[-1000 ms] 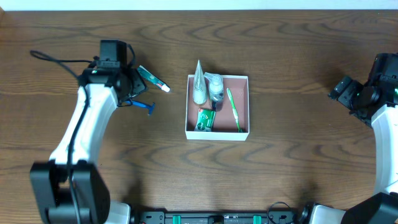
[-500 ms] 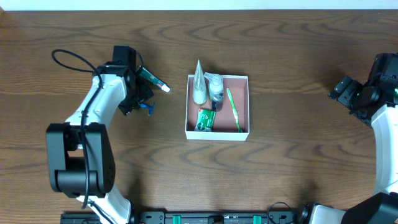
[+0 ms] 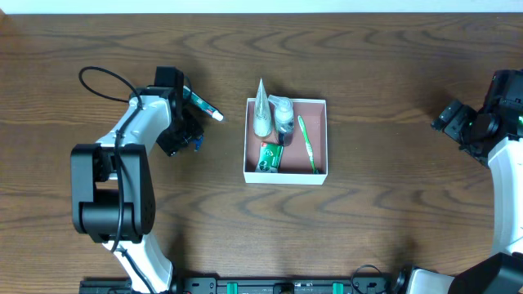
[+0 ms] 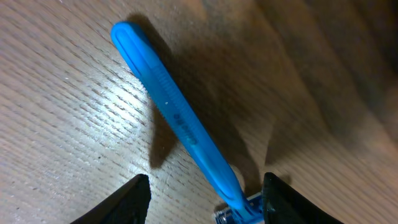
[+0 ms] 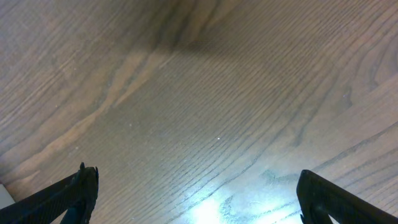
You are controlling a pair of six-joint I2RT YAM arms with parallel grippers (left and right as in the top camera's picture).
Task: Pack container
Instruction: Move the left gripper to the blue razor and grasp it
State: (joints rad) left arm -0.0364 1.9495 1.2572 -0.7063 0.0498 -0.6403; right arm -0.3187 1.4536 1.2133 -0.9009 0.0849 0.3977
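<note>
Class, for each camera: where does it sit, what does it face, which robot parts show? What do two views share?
Overhead: above the table, facing down at the container; left arm, right arm show.
Left wrist: on left arm, facing the blue razor; left tool tips show.
Right wrist: on right arm, facing bare wood; right tool tips show.
Shared: overhead also shows the blue razor.

The container (image 3: pixel 285 175) is sitting mid-tabletop (image 3: pixel 392 229), a toothbrush (image 3: pixel 306 143) lying along its right side. To its left, a razor (image 4: pixel 177 118) is lying between the left tool's (image 4: pixel 207 199) fingers, a tube (image 3: pixel 203 105) just behind.
</note>
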